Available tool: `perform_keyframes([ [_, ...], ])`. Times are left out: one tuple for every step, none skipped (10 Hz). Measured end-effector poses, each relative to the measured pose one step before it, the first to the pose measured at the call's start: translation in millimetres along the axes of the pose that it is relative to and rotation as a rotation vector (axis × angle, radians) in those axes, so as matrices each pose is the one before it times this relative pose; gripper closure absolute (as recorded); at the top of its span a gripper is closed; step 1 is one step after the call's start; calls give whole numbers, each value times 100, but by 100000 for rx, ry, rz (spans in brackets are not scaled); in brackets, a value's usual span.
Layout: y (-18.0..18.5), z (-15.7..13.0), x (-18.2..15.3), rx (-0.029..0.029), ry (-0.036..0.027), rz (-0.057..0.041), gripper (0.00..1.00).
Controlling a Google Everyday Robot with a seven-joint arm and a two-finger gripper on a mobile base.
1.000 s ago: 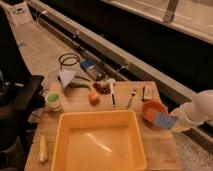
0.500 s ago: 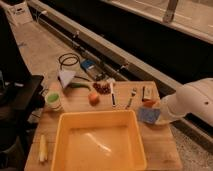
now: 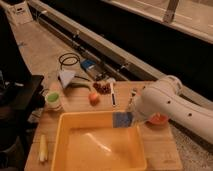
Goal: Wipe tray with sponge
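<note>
Claw (image 3: 131, 119), mostly hidden behind the arm (image 3: 170, 102), grips the sponge (image 3: 121, 119) above the tray (image 3: 100, 150), whose near edge is cut off.

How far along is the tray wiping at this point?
Done: the sponge is gripped in the shut gripper. In hand: it hangs at the tray's far rim, right side. Left: the wiping itself; the sponge is not yet on the tray floor.

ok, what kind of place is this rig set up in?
Likely a lab or office test area, not a real kitchen: a wooden table of props, a coiled cable on the speckled floor, and a long rail behind. The gripper holds the sponge over the far rim of the tray.
</note>
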Motion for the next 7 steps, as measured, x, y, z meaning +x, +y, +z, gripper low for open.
perform_keyframes([
  [-6,17,-72,-69,-112,-70,100],
  [-69,21,-76,4,-41,-204,100],
  [29,-16,46,31,-9,154,100],
  [57,-16,83,-3,50,204,100],
  [-52,50,-107,-67,-39,-252,100],
  [-9,-22,108,269,639,-267,100],
  [-349,-230,-109,909,589,-2216,100],
])
